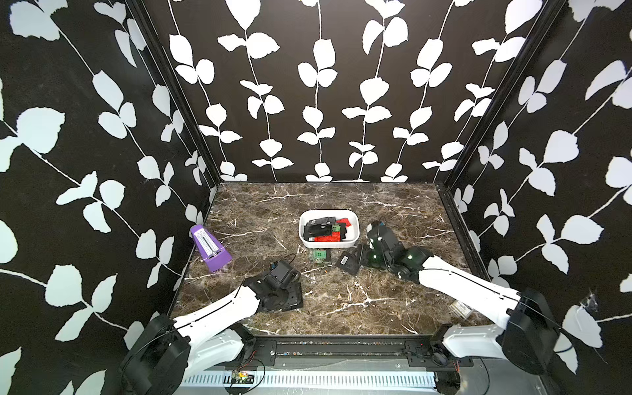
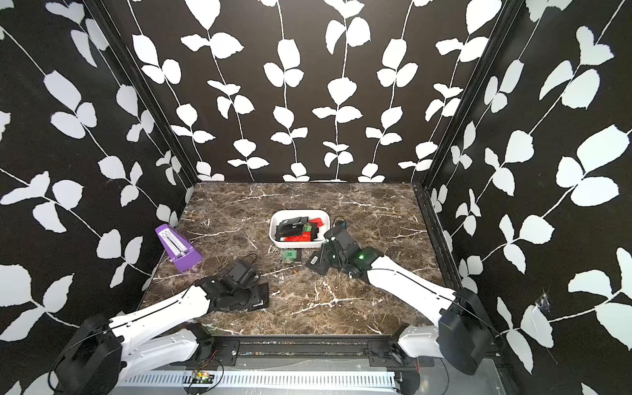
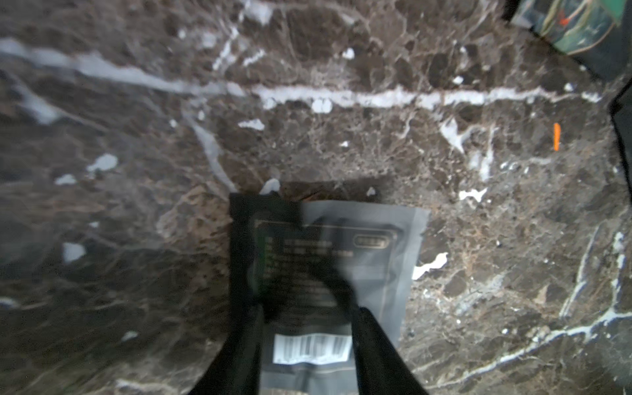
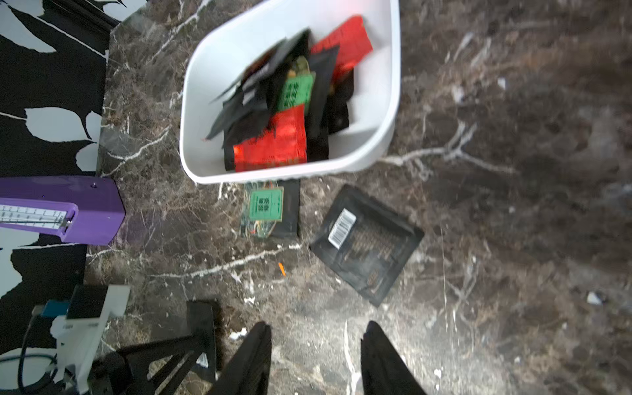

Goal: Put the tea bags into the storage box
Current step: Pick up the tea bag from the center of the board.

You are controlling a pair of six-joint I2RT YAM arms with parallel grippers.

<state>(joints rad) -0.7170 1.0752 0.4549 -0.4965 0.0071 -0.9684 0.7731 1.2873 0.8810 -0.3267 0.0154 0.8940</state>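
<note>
The left gripper hangs low over the near-left part of the marble table. Its two fingers stand apart astride a black sachet that lies flat there, with the white barcode label between them; whether they squeeze it cannot be told. The right gripper is spread with nothing between its tips, above bare marble just beside the near right corner of the storage box. The storage box sits around mid-table and holds a loose heap of tea bags, black and red with one green. Two more lie on the table just in front of it. One is a green-labelled sachet close to the box wall, and the other is a barcoded black sachet to its right, near the right gripper. A purple metronome stands at the table's left edge, well apart from the box.
</note>
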